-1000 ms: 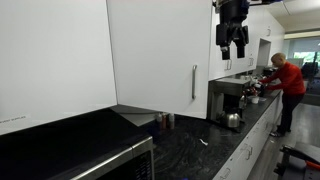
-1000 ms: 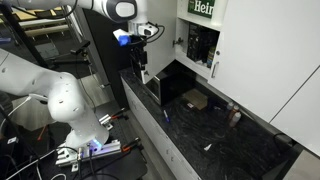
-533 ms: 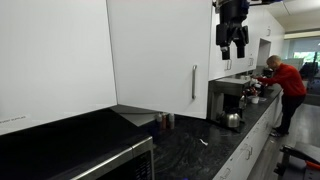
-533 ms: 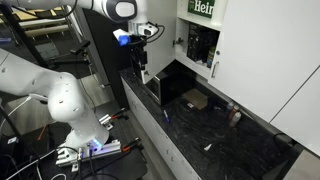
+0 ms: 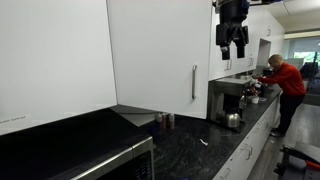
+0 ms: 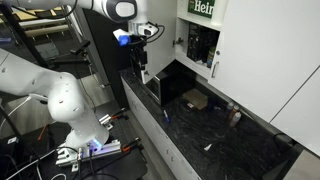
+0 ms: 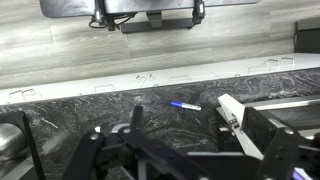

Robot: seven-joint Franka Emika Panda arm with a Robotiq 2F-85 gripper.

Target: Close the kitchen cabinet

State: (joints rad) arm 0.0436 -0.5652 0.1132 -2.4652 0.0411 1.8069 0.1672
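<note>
The white kitchen cabinet door [image 5: 160, 50] stands swung open, with its metal handle [image 5: 194, 82] near the free edge. In an exterior view the open cabinet [image 6: 200, 42] shows a dark inside with the door [image 6: 255, 50] turned out beside it. My gripper [image 5: 232, 42] hangs high up, apart from the door's free edge, with its fingers spread and empty. It also shows off to the side of the cabinet [image 6: 140, 62]. In the wrist view my gripper [image 7: 195, 135] looks down on the dark counter.
A dark stone counter [image 5: 190, 150] runs below, with a blue pen [image 7: 185, 105], bottles [image 5: 165, 120], a kettle [image 5: 232, 119] and a coffee machine [image 5: 225, 98]. A microwave [image 5: 110, 165] sits close by. A person in red [image 5: 286, 85] stands at the counter's far end.
</note>
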